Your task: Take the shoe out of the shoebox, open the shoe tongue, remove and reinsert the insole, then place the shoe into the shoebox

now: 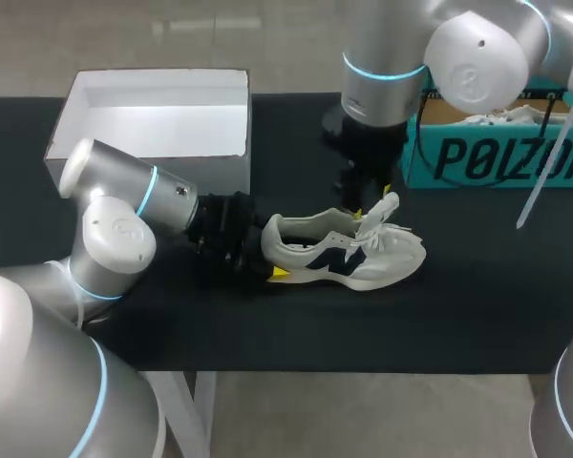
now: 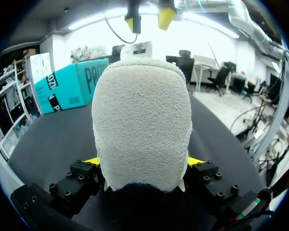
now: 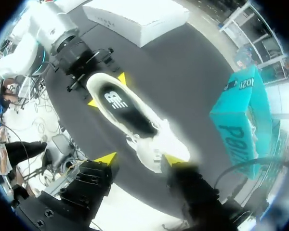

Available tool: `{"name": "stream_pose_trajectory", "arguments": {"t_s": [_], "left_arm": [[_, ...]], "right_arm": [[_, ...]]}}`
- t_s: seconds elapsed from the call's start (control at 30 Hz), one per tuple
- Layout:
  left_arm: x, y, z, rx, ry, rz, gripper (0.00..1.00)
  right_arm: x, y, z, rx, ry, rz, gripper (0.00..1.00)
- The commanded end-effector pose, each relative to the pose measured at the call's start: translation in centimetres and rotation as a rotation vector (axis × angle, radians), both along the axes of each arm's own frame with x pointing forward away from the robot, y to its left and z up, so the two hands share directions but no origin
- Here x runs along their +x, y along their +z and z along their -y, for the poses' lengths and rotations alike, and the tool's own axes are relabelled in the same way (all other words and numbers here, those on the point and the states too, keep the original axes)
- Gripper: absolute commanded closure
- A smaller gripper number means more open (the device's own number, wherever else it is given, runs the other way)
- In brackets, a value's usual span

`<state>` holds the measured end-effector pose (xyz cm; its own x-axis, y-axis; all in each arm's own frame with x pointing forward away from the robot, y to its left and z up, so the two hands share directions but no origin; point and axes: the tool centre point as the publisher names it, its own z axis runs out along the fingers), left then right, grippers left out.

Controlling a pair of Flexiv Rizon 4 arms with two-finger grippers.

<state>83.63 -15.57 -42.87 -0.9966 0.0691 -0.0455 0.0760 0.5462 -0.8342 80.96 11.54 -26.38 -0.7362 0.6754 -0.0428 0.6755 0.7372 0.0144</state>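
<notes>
Right, starting at the far left of the black table (image 1: 477, 286): the white shoebox (image 1: 153, 114) sits open at the back edge, lid off, well apart from the action. Just in front of it my left arm (image 1: 115, 205) comes in low across the tabletop, and the left gripper (image 2: 142, 163) is clamped on the shoe (image 1: 349, 250). The left wrist view shows the fuzzy grey heel filling the space between the two yellow tips, one pressed to each side. The shoe itself stands on its sole on the table near the middle, outside either box, heel toward the left arm and toe pointing right. From above, the right wrist view looks straight down into it, and the dark insole (image 3: 119, 103) lies inside with a white mark near the heel. Over the tongue and laces hangs the right gripper (image 3: 140, 158), fingers partly open and closing and holding nothing, on the right arm (image 1: 392, 67), which drops in from the back. Farthest right, the teal box (image 1: 497, 153) stands at the table's rear corner.
</notes>
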Motion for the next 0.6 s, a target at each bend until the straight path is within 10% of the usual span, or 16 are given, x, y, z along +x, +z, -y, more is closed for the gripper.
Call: {"name": "stream_pose_trajectory", "arguments": {"t_s": [0.03,0.6], "left_arm": [[-0.1,-0.1,0.0,-0.002,0.001,0.002,1.0],[-0.1,-0.1,0.0,-0.002,0.001,0.002,1.0]], "right_arm": [[1.3,0.1,-3.3,-0.171,1.173,-0.095,1.0],[1.9,-0.7,-4.3,-0.113,1.316,-0.049,1.0]]}}
